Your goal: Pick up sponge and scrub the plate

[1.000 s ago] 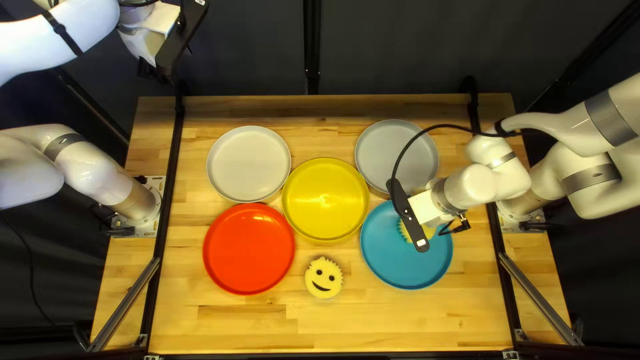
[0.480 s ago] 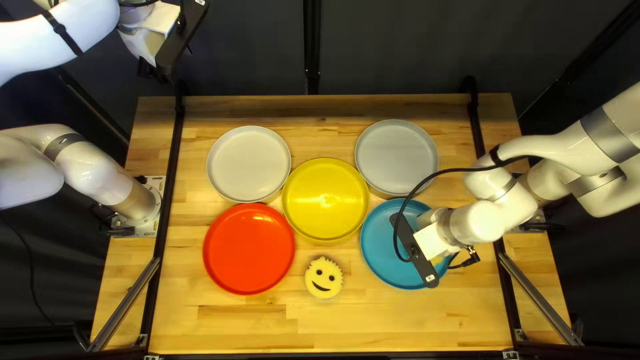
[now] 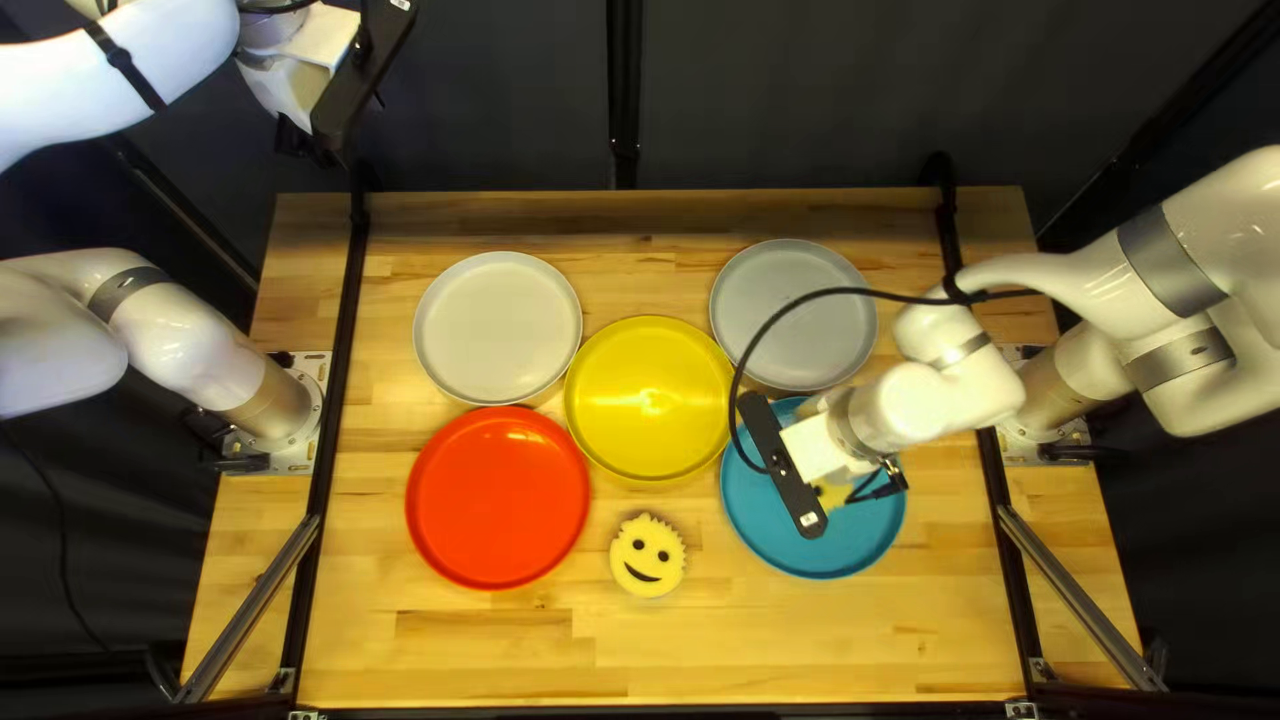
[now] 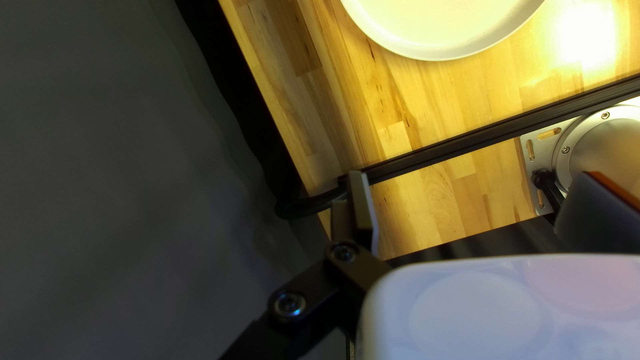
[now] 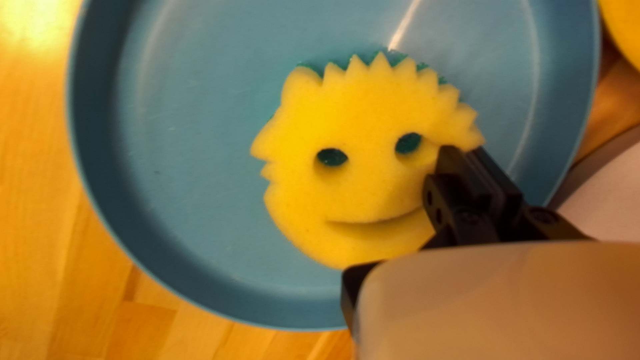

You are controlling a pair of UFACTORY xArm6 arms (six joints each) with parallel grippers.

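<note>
The right claw, clamped on the sponge, has just shifted across the blue plate toward the yellow plate. The sponge is inside the blue rim, so scrubbing seems under way, with more strokes probably needed. The left claw waits away from the plates, fingers wide apart.

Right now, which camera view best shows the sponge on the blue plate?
The right wrist view: it shows most of the sponge, including both eyes. In the top left view, my right arm hides all but a yellow patch; the left wrist view shows none.
</note>
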